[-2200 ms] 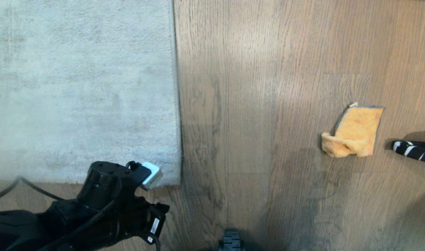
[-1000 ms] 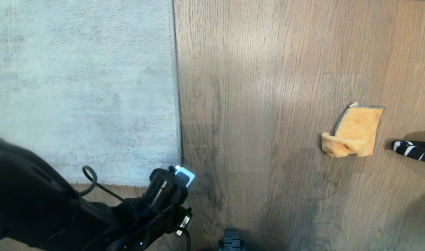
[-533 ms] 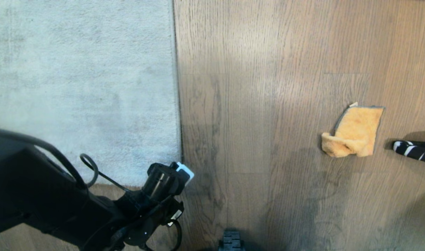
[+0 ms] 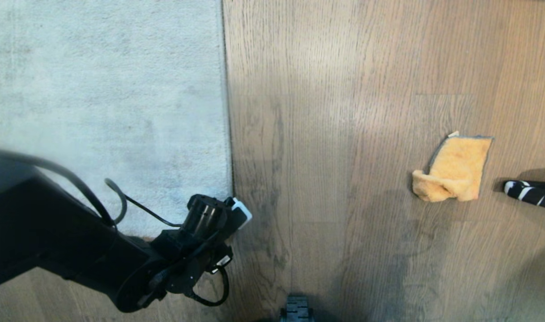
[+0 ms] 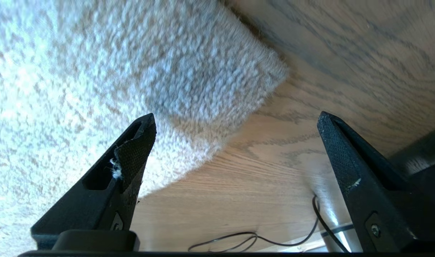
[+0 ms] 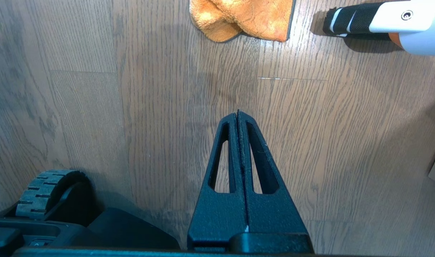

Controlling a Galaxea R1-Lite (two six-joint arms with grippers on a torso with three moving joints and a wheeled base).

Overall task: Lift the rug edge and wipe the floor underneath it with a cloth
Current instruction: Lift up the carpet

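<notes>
Brown wood-grain plank floor (image 4: 344,112) fills most of the head view, with the large pale grey short-pile rug (image 4: 102,98) covering the left part and its long straight rug edge (image 4: 227,134) running top to bottom, lying flat

Change since a second ago: left arm has swung down and further in over the rug's near corner, wrist rolled, and its fingers have spread wider; rug, cloth and camera unchanged

Small orange-yellow microfibre cloth (image 4: 453,167) with thin grey trim lies crumpled on the floor far right, well apart from the rug, untouched; a black-and-white striped tip (image 4: 530,193) of a white tool lies just beside it

Left wrist view only: left gripper (image 5: 235,121) has its jaws wide apart, empty, straddling the rug's near corner (image 5: 239,78), one black fingertip (image 5: 139,142) over the pile with a bit of lint on it, the other over bare floor; whether they touch the surface cannot be told; thin black cable lies on the floor behind

Right wrist view only: right gripper (image 6: 238,117) has its fingers pressed together, holding nothing, hanging over bare floor near a ridged black base wheel (image 6: 48,192), cloth (image 6: 246,18) ahead of it

Left arm comes in from lower left, low, wrist angled toward the rug corner
</notes>
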